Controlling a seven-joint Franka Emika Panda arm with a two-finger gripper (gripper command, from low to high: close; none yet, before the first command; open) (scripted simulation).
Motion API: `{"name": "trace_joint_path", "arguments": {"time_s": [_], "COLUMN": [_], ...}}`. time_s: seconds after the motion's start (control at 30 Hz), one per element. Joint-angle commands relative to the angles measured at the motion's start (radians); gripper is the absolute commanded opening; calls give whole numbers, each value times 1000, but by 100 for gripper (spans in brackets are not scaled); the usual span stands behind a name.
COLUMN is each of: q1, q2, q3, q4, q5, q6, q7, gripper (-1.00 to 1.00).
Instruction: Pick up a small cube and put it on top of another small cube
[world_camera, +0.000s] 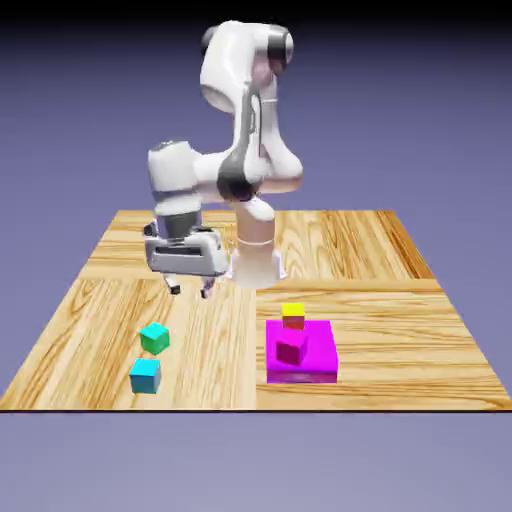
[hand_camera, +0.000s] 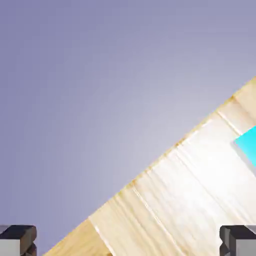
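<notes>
Exterior view is showing the gripper (world_camera: 190, 291) hanging wide open, holding nothing; the blue cube (world_camera: 145, 377) is sitting on the table (world_camera: 215, 370), so picking and stacking are both remaining.

Table (world_camera: 200, 310): light, streaky wood grain.

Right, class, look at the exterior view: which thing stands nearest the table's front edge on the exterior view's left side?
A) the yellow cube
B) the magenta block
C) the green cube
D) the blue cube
D: the blue cube sits closer to the front edge than the green cube, the only other cube on that side.
</notes>
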Motion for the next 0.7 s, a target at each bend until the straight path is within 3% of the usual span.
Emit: {"name": "trace_joint_path", "arguments": {"time_s": [0.0,0.53,0.67], "q1": [1,-92,-84], "q2": [36,611,706], "q3": [-16,-270,-207], "q4": [27,450,430], "q5": [26,438,529], "q6": [-34,-578,-479], "q7": [15,248,195], "gripper": [0,0,0]}}
